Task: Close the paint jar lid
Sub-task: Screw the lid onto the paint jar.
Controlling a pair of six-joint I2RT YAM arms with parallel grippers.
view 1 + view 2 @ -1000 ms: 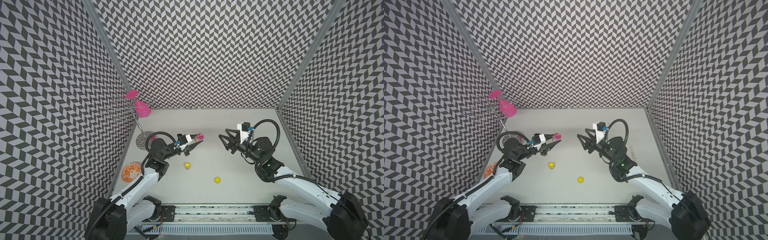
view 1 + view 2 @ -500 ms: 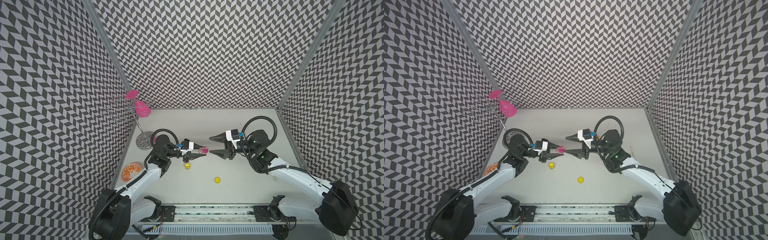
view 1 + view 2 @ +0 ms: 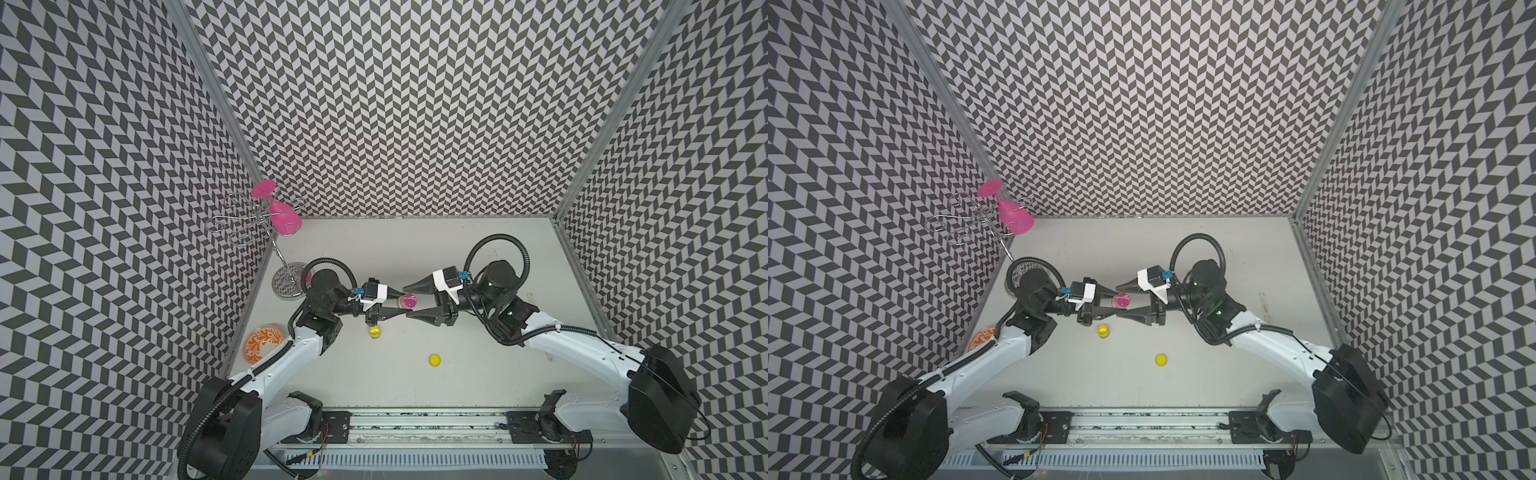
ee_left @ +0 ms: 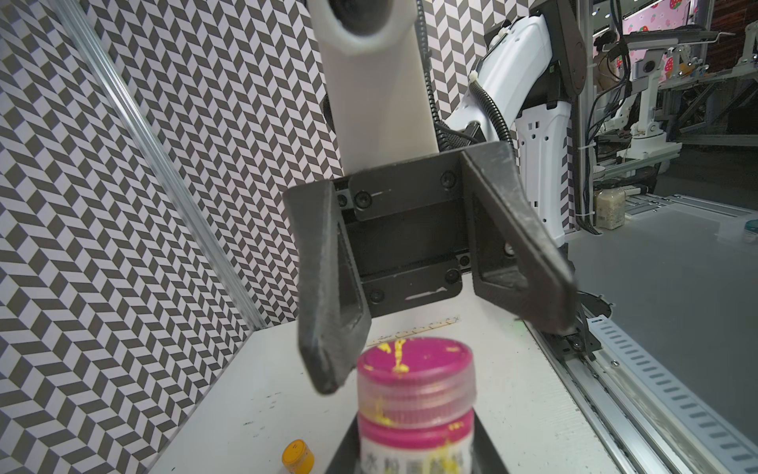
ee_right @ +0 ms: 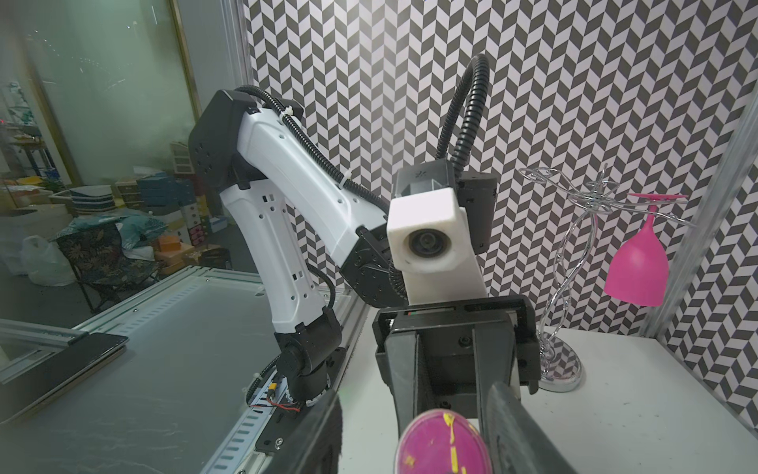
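Small pink plastic paint jar (image 4: 415, 435), white label (image 4: 389, 461) of yellow-smeared Chinese characters, clamped in left gripper (image 3: 400, 306) jaws above grey bench (image 3: 415, 253); right gripper (image 4: 445, 353) jaws stand wide, flanking its pink lid (image 4: 414, 365)

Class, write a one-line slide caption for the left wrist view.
Open right gripper flanks the pink lid on the paint jar; a yellow jar stands on the table.

**Left wrist view:** the paint jar (image 4: 415, 404) is cut off by the picture's edge partway through its label (image 4: 393, 459), so the print is incomplete.

**Right wrist view:** the jar's lid (image 5: 443, 445) and both fingers (image 5: 521, 431) of the right pincer (image 5: 412, 394) run out of frame, blurred.

**In a top view:** the left arm (image 3: 992, 355) hides part of the orange plate (image 3: 982, 336).
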